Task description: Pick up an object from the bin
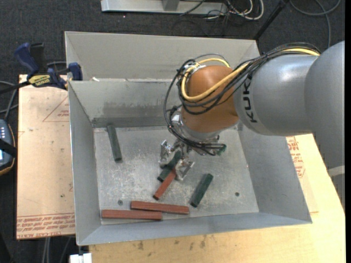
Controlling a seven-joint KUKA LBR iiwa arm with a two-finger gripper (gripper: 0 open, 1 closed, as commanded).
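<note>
Arm is seen entering from the right, its orange-covered wrist pointed straight down over the middle of the bin. Gripper is held low at the floor, fingers parted, nothing clamped. A short dark green stick is noted directly beneath, slanted, its upper end between the fingers. A red-brown stick is found touching its lower end.

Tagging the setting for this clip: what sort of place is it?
Probably a robotics lab: a grey robot arm over a metal bin holding red sticks and green sticks, loose cables on the carpet behind.
</note>
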